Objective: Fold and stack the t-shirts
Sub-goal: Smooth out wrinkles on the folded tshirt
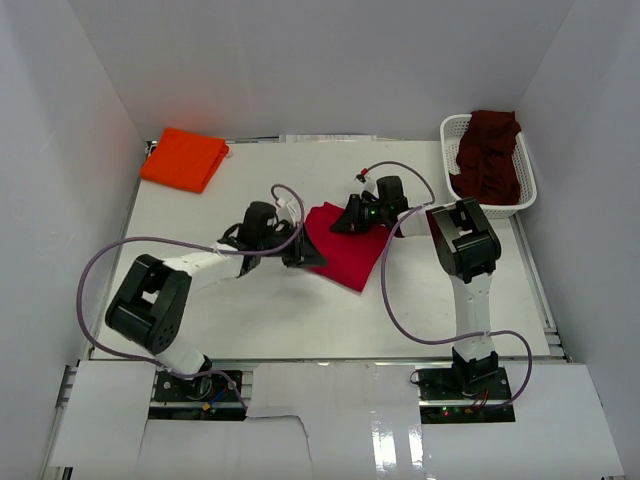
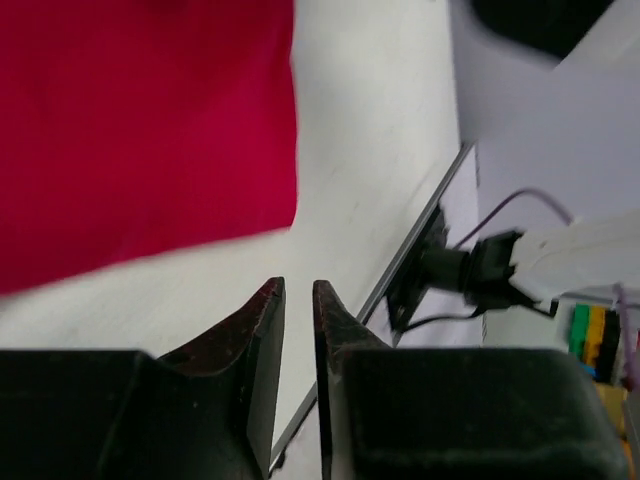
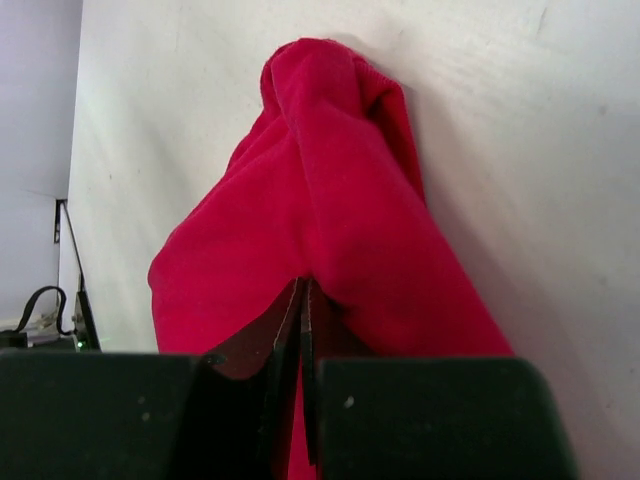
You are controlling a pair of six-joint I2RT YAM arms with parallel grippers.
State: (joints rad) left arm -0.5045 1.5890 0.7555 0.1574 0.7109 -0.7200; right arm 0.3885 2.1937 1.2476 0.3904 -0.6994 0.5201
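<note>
Pinching a bunched-up bit of the red t-shirt [image 3: 330, 200], the right gripper [image 3: 303, 292] had its fingers tight on the cloth. The shirt lay in the middle of the table [image 1: 250, 310]. The left gripper [image 2: 298, 295] was just beside it, fingers almost together, holding nothing. The orange t-shirt [image 1: 183, 158] lay folded at the far left corner. The maroon t-shirt [image 1: 490, 155] sat in the white basket [image 1: 452, 127].

Between the nearly closed fingers of the left gripper [image 2: 297, 292] only a narrow slit is offered. Bare table [image 2: 370, 150] is seen ahead of them, and the red t-shirt [image 2: 140, 130] is spread ahead to one side. Ahead of the right gripper [image 3: 303, 300] fingers, passage is blocked by the bunched red t-shirt pinched between them; open table is found beside it.
</note>
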